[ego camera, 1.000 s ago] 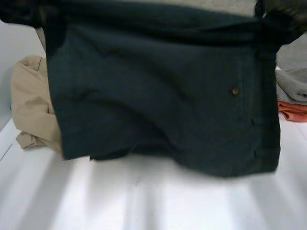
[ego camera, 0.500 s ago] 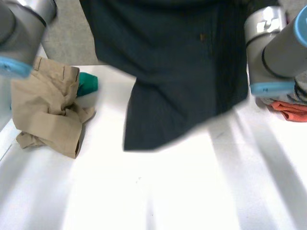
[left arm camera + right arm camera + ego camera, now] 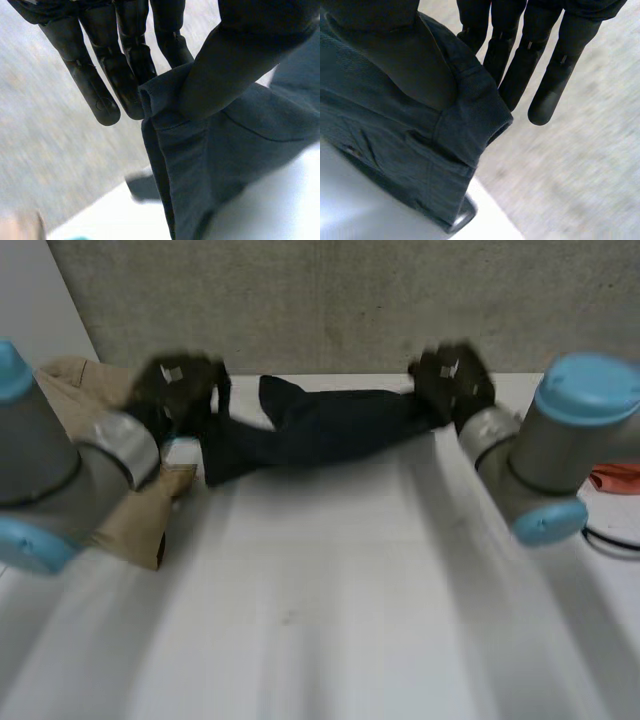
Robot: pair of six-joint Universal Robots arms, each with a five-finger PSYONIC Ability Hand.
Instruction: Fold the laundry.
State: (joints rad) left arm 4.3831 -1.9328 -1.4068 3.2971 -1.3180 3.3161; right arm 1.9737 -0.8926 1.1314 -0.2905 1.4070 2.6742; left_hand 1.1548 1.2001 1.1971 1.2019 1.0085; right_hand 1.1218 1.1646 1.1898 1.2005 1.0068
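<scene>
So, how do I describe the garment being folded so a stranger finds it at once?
Look at the far edge of the white table, below the grey wall. A dark pair of shorts lies stretched between the left robot hand and the right robot hand, each pinching one end. It is almost black, unlike the tan trousers and orange cloth nearby.

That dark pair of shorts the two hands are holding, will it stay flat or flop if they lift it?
Probably floppy: the pair of shorts bunches into a rumpled band between the left hand and right hand. Likely light: a thumb pinch at the edge holds each end. It might slip from such small pinches.
</scene>
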